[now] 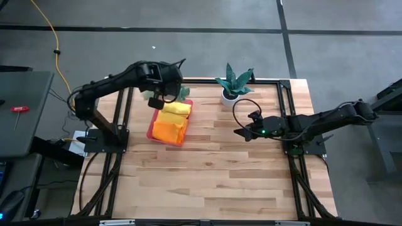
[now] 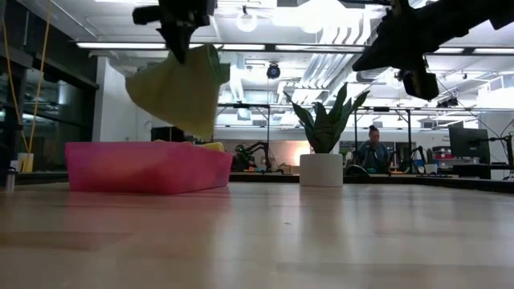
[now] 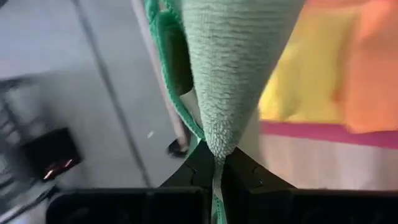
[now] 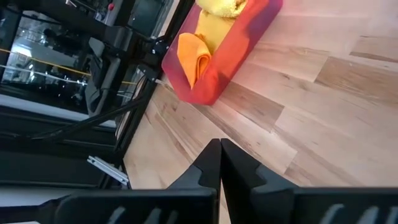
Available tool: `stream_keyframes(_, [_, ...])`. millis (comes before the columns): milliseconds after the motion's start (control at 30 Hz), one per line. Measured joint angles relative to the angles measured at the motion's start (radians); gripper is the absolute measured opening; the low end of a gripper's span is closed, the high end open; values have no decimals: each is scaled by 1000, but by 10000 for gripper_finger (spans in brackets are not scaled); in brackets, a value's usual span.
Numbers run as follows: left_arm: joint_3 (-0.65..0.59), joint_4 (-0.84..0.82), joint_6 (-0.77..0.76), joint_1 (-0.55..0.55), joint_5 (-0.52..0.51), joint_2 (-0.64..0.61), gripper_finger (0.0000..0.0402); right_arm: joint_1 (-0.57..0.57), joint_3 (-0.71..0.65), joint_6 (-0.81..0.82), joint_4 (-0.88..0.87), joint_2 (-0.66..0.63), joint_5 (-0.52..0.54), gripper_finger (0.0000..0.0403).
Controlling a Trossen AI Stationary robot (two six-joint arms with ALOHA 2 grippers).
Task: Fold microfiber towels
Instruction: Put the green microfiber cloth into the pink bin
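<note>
Left gripper [image 1: 164, 95], high view: positioned over the far end of the rigid pink rectangular plastic tray [image 1: 152, 129], at about 11 o'clock from table centre. Its fingers are clenched on the pale green microfiber towel [image 2: 181, 92], gripped at a bunched point. The left wrist view shows the cloth tapering to a narrow tip pinched between the two dark fingers [image 3: 249, 177], with a looped, nubbly pile and a stitched darker green hem along one edge. The low view shows what the others do not: the towel hangs clear above the tray, draping loosely in a soft, irregular fold with no contact below.

Tray contents: a folded orange microfiber towel [image 1: 168, 130] at the near end and a yellow microfiber towel [image 1: 174, 109] at the far end, lying touching each other. The right wrist view shows the orange one rolled over on itself against the tray wall, with the yellow one crumpled beyond it. The tray wall reads as smooth, slightly translucent plastic in the low view.

Right gripper [image 1: 242, 133]: hovering above bare boards at about 2 o'clock from table centre, fingers pressed together and holding nothing, as the right wrist view confirms.

Other items: light wooden plank table [image 1: 207, 182] with visible grain; a spiky-leaved green plant in a white cylindrical pot [image 1: 231, 95] at 1 o'clock, near the far edge. In the low view only, a seated person [image 2: 373, 151] appears in the room behind.
</note>
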Motion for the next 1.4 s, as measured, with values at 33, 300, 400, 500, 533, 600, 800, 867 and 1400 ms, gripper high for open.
stream_keyframes(33, [0, 6, -1, 1, -28, 3, 0, 0, 0, -4, 0, 0, 0, 0])
stream_keyframes(300, [-81, 73, -63, 4, 39, 11, 0, 0, 0, -7, 0, 0, 0, 0])
stream_keyframes(400, [-140, 101, -104, -7, 23, 12, 0, 0, 0, -7, 0, 0, -1, 0])
stream_keyframes(500, [-193, 100, -120, -23, 18, 10, 0, 0, 0, -8, 0, 0, -1, 0])
stream_keyframes(533, [-212, 96, -124, -29, 33, 10, 0, 0, 0, -9, 0, 0, -1, 0])
stream_keyframes(600, [-248, 91, -136, -46, 62, 9, 0, 0, 0, -12, 0, 0, -3, 0])
stream_keyframes(800, [-311, 83, -174, -111, 169, 8, 0, 0, 0, -33, 0, 0, -4, 0])
stream_keyframes(867, [-319, 80, -177, -126, 220, 8, 0, 0, 0, -33, 0, 0, -4, 0])
stream_keyframes(1400, [-328, 68, -8, -84, 415, 111, 0, 0, 0, -33, 0, 0, -4, 0])
